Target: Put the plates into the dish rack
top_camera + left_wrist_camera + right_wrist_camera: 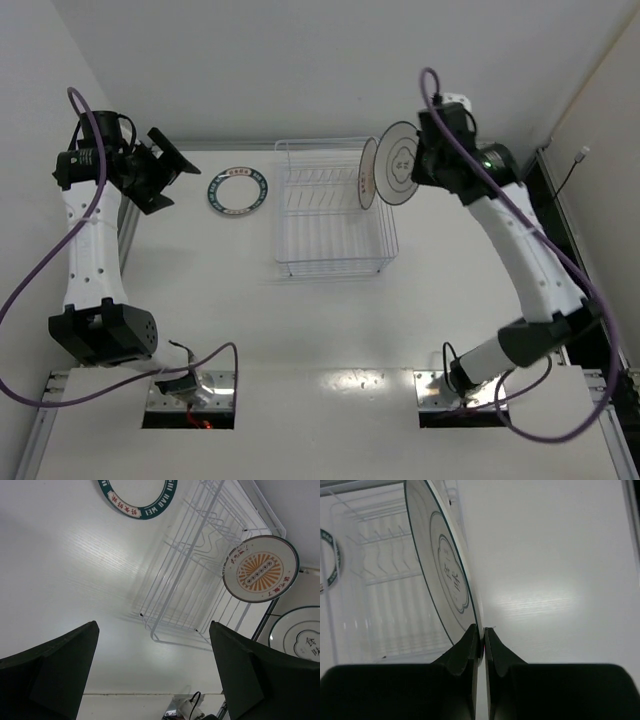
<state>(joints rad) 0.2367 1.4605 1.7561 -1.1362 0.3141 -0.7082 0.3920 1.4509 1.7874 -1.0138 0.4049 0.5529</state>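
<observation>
Right gripper (480, 630) pinched the grey plate (402, 163) by its rim, upright on edge, just right of the rack (335, 266), free slots lying leftward; left gripper (163, 170) open, farther off.

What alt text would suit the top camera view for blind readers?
The right tool holds a pale plate upright beside the wire dish rack, next to an orange-patterned plate standing at the rack's right side. A teal-rimmed plate lies flat on the table left of the rack; the left tool is open.
</observation>
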